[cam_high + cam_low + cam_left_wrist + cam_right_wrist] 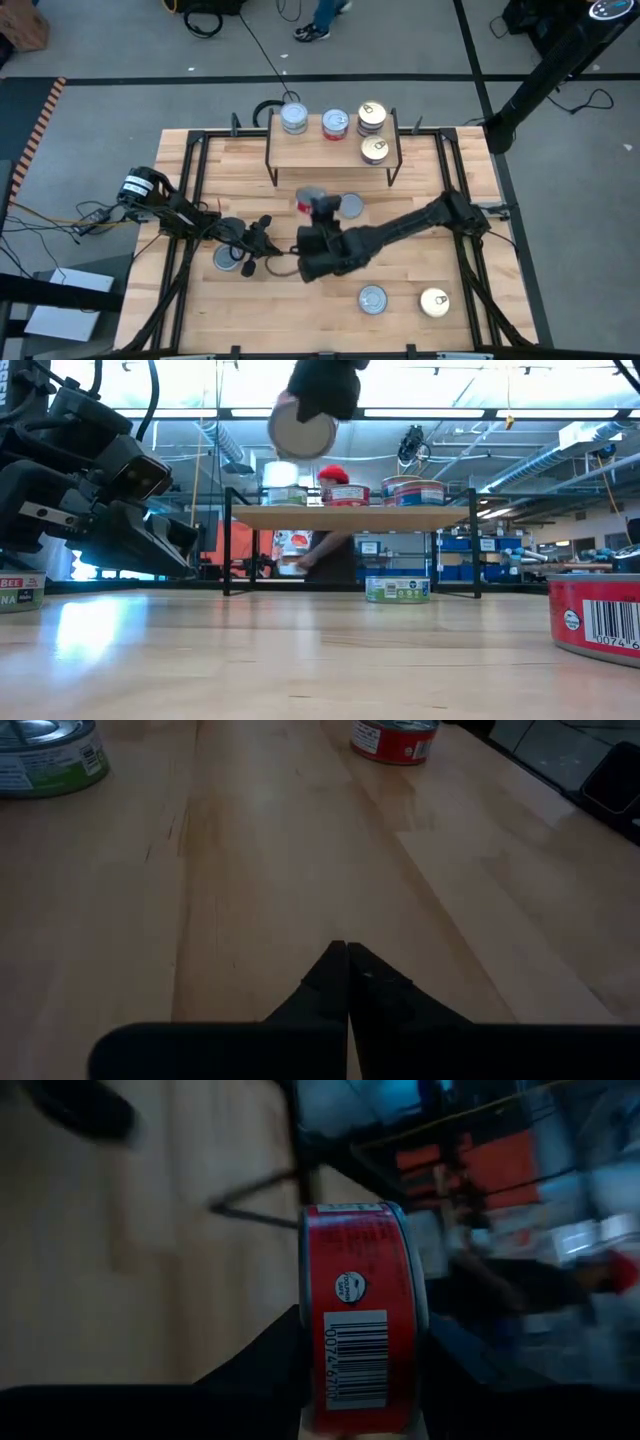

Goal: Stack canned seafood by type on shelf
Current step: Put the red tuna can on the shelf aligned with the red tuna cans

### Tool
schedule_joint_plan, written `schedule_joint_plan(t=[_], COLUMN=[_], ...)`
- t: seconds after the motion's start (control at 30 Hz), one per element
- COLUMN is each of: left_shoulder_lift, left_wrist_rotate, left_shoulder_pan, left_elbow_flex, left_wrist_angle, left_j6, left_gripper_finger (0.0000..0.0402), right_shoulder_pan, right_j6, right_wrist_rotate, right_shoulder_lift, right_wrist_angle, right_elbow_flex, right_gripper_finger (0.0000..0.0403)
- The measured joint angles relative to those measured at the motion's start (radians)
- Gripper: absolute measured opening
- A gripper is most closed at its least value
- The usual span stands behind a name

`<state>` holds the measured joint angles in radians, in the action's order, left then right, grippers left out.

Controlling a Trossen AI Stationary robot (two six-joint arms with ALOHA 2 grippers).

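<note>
Canned seafood half-sorted: right claw (365,1410) grips a red tin (362,1315) short of the shelf (330,147) bearing four tins, while four wait on the table (400,270) and left claw (347,960) rests shut.

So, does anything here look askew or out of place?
Only the red tin in the right hand: it is turned on edge above the table, in front of the shelf. Nothing looks spilled or damaged.

A red-labelled tin (362,1315) hangs on edge above the table; four tins (335,124) sit on the shelf (330,150).
</note>
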<state>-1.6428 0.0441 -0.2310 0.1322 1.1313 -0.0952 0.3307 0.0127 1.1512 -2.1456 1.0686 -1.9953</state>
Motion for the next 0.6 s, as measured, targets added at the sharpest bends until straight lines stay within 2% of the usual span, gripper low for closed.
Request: schedule_joint_plan(t=[0.3,0.53,0.6], left_shoulder_lift=[0.0,0.0,0.0], left_wrist_rotate=[0.001,0.001,0.001], left_shoulder_pan=[0.0,0.0,0.0], left_elbow_flex=[0.0,0.0,0.0], left_wrist_angle=[0.0,-0.003,-0.003], left_j6=[0.0,0.0,0.0], left_gripper_finger=[0.0006,0.0006,0.0006], right_shoulder_pan=[-0.206,-0.322,-0.336], right_j6=[-0.292,-0.321,-0.319], right_wrist_rotate=[0.033,-0.009,-0.057], right_shoulder_lift=[-0.001,-0.002,-0.002], right_wrist_angle=[0.013,0.012,0.012], right_elbow_flex=[0.036,0.083,0.086], right_gripper_finger=[0.0147,0.0147,0.0147])
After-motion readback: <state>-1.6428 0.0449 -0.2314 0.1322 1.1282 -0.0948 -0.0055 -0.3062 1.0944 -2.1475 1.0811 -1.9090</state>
